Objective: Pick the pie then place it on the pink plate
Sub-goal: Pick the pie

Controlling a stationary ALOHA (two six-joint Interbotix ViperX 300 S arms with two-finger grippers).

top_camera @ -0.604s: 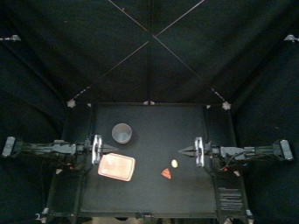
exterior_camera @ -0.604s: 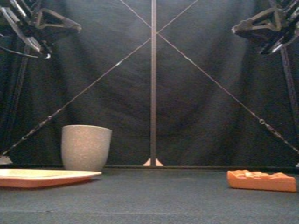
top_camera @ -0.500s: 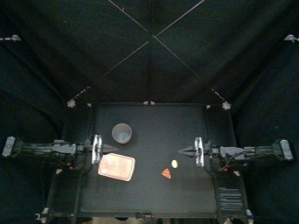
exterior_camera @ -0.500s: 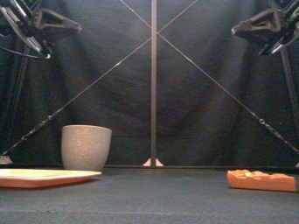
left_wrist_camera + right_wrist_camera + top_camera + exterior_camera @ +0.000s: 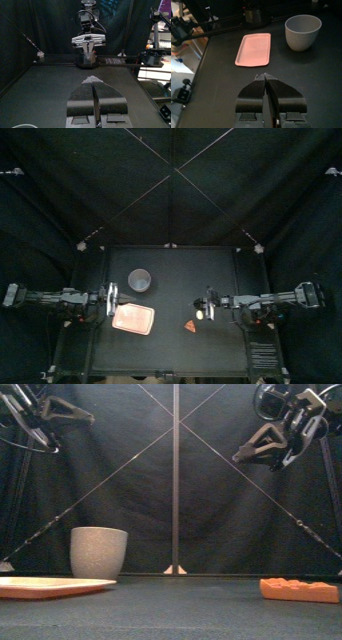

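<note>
The pie (image 5: 189,327) is a small orange-red wedge lying on the black table right of the pink plate (image 5: 135,317); the front view shows the pie (image 5: 299,590) low at the right and the plate (image 5: 47,587) low at the left. My right gripper (image 5: 207,304) hangs shut, high over the table, behind the pie and not touching it. Its wrist view looks past the shut right gripper (image 5: 264,76) to the plate (image 5: 254,48). My left gripper (image 5: 104,300) rests shut at the table's left edge, and the left gripper (image 5: 93,82) holds nothing.
A tall grey speckled cup (image 5: 139,279) stands behind the plate, also seen as the cup (image 5: 98,551) and the cup (image 5: 302,31). A small pale round toy (image 5: 201,314) lies just behind the pie, under the right gripper.
The right arm has reached in from the table's right edge toward the middle, and its gripper has come down and leftward. The left arm, pie, plate and cup have not moved.
</note>
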